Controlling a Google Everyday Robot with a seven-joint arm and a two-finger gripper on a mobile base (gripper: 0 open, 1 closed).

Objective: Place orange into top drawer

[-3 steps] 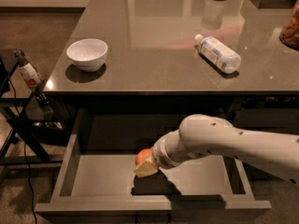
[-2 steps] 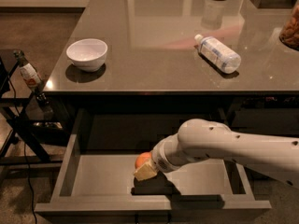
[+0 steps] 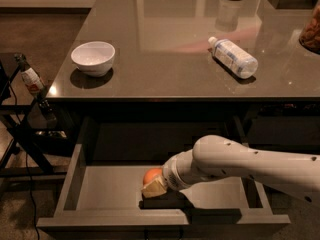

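The top drawer (image 3: 100, 194) is pulled open below the table's front edge, a wide shallow grey tray. My gripper (image 3: 154, 184) reaches into it from the right on a white arm (image 3: 240, 164), low over the drawer's bottom near the middle. It is shut on the orange (image 3: 151, 175), a small bright orange fruit showing at the gripper's tip. A pale finger (image 3: 154, 189) lies under the fruit. The wrist hides the orange's right side. I cannot tell whether the orange touches the drawer's bottom.
On the grey table (image 3: 165, 44) stand a white bowl (image 3: 93, 58) at the left and a clear plastic bottle (image 3: 233, 57) lying on its side at the right. A dark stand with cables (image 3: 25, 114) is left of the drawer. The drawer's front panel (image 3: 160, 223) is nearest the camera.
My gripper has moved a little down into the drawer with the orange in it. The bowl and the bottle have not moved.
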